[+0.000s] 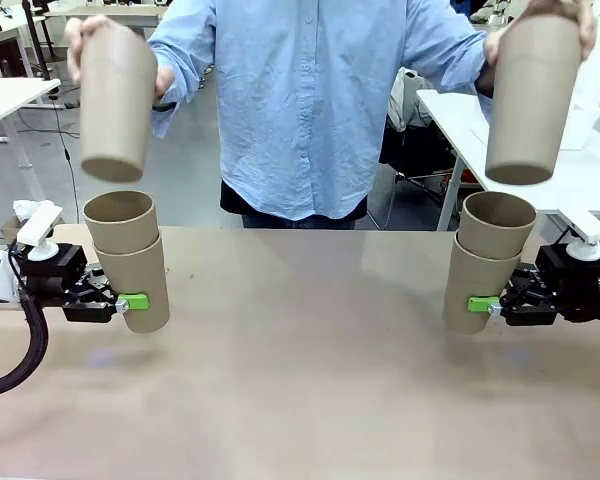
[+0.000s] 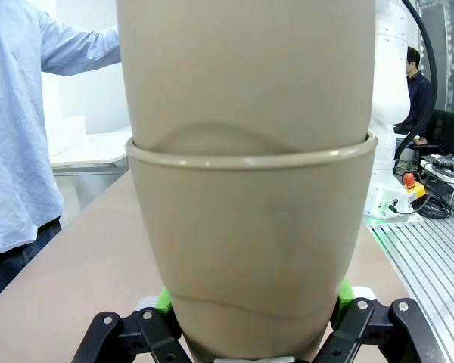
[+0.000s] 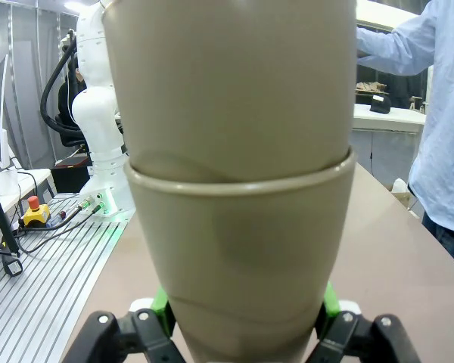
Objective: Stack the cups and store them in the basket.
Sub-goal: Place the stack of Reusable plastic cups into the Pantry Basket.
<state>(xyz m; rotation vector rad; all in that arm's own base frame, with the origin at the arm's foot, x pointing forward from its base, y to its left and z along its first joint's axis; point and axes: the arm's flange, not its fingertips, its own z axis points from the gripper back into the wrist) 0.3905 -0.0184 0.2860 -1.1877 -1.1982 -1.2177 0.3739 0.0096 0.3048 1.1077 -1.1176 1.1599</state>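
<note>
My left gripper (image 1: 135,301) is shut on the lower cup of a two-cup stack (image 1: 135,275), held upright just above the table at the left. In the left wrist view that stack (image 2: 250,249) rises between the green pads (image 2: 163,301). My right gripper (image 1: 483,303) is shut on a matching two-cup stack (image 1: 480,275) at the right, which the right wrist view shows as tan cups (image 3: 242,249) between its pads (image 3: 160,301). The person holds one cup (image 1: 117,100) above my left stack and another cup (image 1: 532,100) above my right stack, both upright. The basket is out of view.
The tan table (image 1: 300,360) stretches bare between the two arms. The person in a light blue shirt (image 1: 300,100) stands at its far edge. White tables (image 1: 580,170) stand behind. Ridged aluminium rails (image 2: 439,265) run beside the table's edge.
</note>
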